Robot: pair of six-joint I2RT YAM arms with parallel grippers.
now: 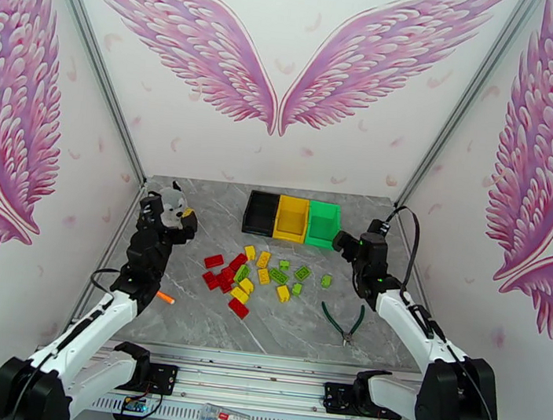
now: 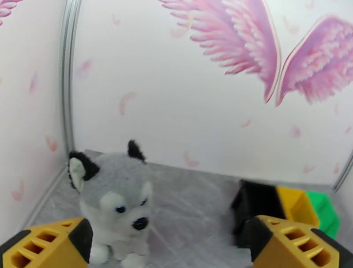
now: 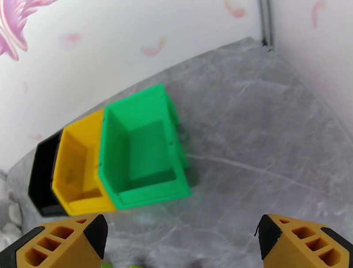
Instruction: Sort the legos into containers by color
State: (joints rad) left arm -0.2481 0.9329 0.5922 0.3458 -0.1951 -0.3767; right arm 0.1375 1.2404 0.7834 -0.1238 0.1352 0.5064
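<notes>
The containers [image 1: 308, 210] stand joined in a row at the far side of the grey marbled desk [image 1: 201, 325], with the black bin [image 1: 260, 211] at the left end, the yellow bin [image 1: 291, 223] in the middle and the green bin [image 1: 323, 223] at the right end. The legos [image 1: 258, 276] lie loose on the desk just in front of the containers, in a scattered cluster: red bricks toward its left, yellow through the middle, green toward the right. The right jaws hover just beside the green end of the containers, at their near right corner, spread wide, the yellow fingers [image 3: 61, 247] well apart above bare desk. The left jaws are well to the left of the containers, also spread wide, their fingers [image 2: 48, 244] close by a plush husky [image 1: 168, 205] that sits level with the row. Green-handled pliers [image 1: 344, 320] lie nearer than the legos, in front of the containers' right end. A small orange peg [image 1: 164, 298] lies well in front and left of the black end
</notes>
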